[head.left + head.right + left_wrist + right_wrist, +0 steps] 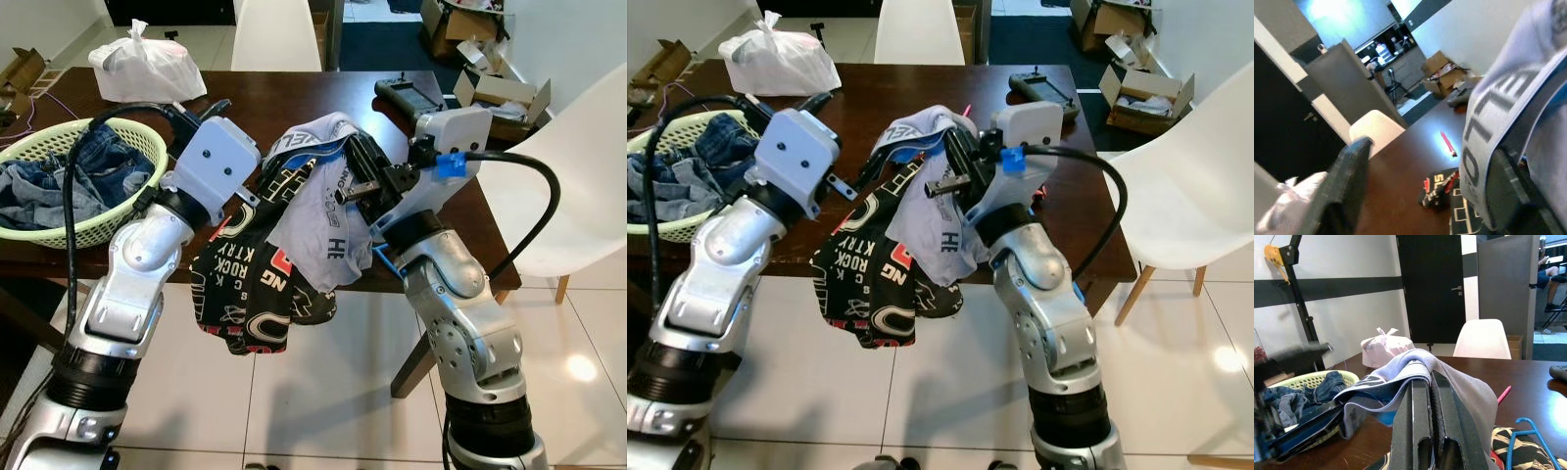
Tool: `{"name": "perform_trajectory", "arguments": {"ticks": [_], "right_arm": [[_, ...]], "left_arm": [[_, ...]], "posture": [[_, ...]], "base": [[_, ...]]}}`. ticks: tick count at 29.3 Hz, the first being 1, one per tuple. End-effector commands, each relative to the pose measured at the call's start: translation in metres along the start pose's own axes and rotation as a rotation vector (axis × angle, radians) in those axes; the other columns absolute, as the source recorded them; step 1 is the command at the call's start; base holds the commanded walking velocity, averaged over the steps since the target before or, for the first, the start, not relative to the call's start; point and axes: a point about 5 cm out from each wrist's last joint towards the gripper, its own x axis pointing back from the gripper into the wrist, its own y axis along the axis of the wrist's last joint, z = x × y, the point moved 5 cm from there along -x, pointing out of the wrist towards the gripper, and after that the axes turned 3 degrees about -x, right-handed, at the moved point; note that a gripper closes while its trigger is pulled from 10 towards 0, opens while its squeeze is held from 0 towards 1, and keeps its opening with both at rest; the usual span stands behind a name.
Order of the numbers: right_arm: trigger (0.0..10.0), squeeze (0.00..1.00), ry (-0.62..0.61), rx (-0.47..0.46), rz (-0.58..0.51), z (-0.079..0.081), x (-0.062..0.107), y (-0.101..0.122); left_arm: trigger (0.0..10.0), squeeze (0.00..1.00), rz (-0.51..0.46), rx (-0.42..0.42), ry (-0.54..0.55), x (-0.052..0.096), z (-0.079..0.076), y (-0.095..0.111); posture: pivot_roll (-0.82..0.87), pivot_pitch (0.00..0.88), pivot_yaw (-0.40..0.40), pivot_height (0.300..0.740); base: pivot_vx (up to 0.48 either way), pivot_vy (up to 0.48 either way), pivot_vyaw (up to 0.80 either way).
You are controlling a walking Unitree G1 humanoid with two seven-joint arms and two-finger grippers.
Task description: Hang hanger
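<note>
A grey garment (318,225) with a lettered waistband hangs above the front edge of the dark wooden table (294,98). A black printed garment (245,289) droops below it. My right gripper (351,162) is shut on the grey garment, whose cloth drapes over its pressed-together fingers (1422,421). My left gripper (238,145) is open just left of the clothes. Its fingers (1347,181) stand wide apart, and the waistband (1484,127) lies against the near one. Part of a blue hanger (1530,433) shows beside the black garment, under my right gripper.
A green basket (69,233) of jeans sits at the table's left end, with a white plastic bag (147,64) behind it. A black handheld device (407,96) lies at the far right. White chairs (578,176) stand right and behind. A person (1552,274) sits far off.
</note>
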Motion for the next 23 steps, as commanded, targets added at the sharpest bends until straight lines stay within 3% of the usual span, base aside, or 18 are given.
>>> {"name": "perform_trajectory", "arguments": {"ticks": [1,4,16,22,23], "right_arm": [[0.0,0.0,-0.004,0.009,-0.019,0.0,0.002,0.006],[0.0,0.0,-0.004,0.011,-0.021,0.0,0.002,0.008],[0.0,0.0,-0.007,0.016,-0.03,-0.002,0.001,0.011],[0.0,0.0,0.03,0.01,-0.025,0.003,0.003,0.01],[0.0,0.0,0.076,0.011,-0.015,0.007,0.005,0.009]], "left_arm": [[0.0,0.0,-0.013,0.012,0.0,0.0,0.001,-0.002],[0.0,0.0,-0.011,0.044,0.015,-0.002,0.005,-0.007],[0.0,0.0,-0.028,0.032,0.024,-0.003,0.013,-0.011],[0.0,0.0,-0.057,-0.013,0.029,-0.003,0.033,-0.001],[0.0,0.0,-0.065,-0.009,0.032,-0.001,0.042,0.004]], "posture": [[0.03,0.176,0.037,0.74],[0.03,0.176,0.037,0.74],[0.02,0.173,0.04,0.74],[0.02,0.171,0.04,0.74],[0.03,0.169,0.042,0.74]], "base": [[0.0,0.0,0.0],[0.0,0.0,0.0],[0.0,0.0,0.0],[0.0,0.0,0.0],[0.0,0.0,0.0]]}}
